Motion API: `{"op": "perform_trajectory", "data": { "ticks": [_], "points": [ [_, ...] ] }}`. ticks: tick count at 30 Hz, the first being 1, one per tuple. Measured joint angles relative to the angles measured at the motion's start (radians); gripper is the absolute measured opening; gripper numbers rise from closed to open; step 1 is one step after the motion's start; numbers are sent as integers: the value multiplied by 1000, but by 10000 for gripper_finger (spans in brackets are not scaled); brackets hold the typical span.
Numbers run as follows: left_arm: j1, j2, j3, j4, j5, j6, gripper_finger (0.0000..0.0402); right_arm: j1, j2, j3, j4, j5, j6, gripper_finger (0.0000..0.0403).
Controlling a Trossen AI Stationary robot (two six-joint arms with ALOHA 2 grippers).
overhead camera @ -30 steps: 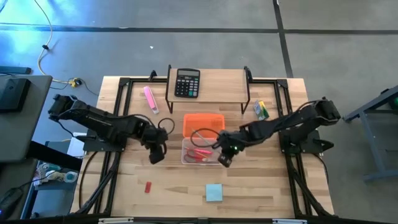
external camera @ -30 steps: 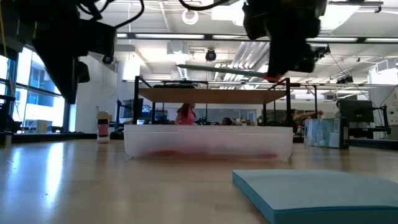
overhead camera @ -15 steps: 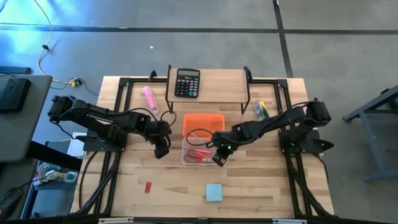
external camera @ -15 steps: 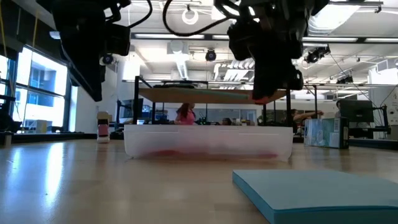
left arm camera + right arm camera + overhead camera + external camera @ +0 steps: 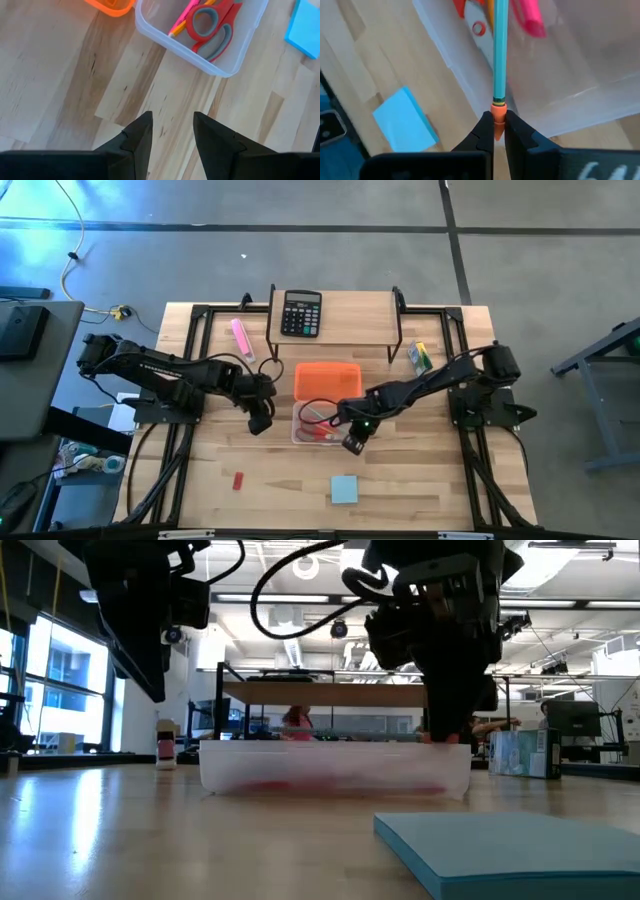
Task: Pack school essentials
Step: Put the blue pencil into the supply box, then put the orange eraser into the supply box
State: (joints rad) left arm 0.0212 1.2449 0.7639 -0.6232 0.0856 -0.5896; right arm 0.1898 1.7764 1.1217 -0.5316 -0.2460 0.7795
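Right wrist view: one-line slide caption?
Right gripper pinches a green pencil by its orange eraser end over the clear bin, blue sticky-note pad alongside.

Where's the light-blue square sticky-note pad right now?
In the high view, the light-blue square sticky-note pad lies on the table's near edge, just in front of the clear plastic box.

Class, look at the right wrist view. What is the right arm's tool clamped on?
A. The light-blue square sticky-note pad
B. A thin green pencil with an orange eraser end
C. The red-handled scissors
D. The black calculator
B. The right tool is shut on the orange end of the thin green pencil, whose shaft reaches over the clear plastic container; the light-blue square sticky-note pad lies apart on the table.
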Motion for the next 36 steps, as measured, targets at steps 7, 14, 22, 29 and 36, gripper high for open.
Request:
{"op": "perform_trajectory", "data": {
  "ticks": [7, 14, 22, 29, 36],
  "points": [
    [0, 0, 0, 0, -2, 0, 131, -3, 11, 0, 10, 1, -3, 17],
    [0, 0, 0, 1, -3, -1, 131, -14, 11, 0, 16, 7, -6, 76],
    [0, 0, 1, 1, -3, -9, 133, -15, -2, 0, 16, -12, -21, 114],
    [0, 0, 1, -2, -1, -18, 162, -31, -94, 0, 10, 43, -21, 113],
    [0, 0, 1, -54, 0, -182, 225, -49, -199, 0, -39, 112, 3, 113]
  ]
}}
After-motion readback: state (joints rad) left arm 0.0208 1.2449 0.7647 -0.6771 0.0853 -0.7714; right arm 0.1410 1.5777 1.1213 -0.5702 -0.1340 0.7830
